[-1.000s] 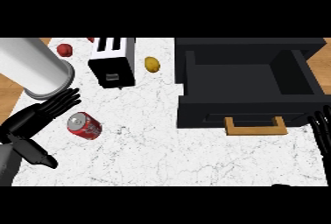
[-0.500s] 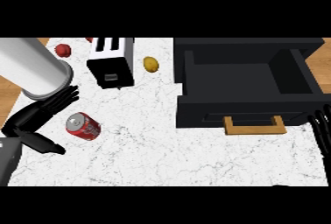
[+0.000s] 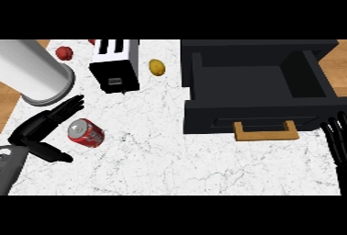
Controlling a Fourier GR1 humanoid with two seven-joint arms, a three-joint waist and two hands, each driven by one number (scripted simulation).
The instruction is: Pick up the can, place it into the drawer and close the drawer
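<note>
Open left robot hand (image 3: 42,129) beside, perhaps touching, the can (image 3: 86,132)

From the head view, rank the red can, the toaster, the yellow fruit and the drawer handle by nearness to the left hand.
1. red can: just right of the left hand, between its fingers and thumb.
2. toaster: farther up the counter.
3. yellow fruit: right of the toaster.
4. drawer handle: far right, on the open drawer's front.

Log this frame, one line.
phase: reach | left hand: open beside red soda can standing on counter | black drawer: open | right hand: resting, right edge
</note>
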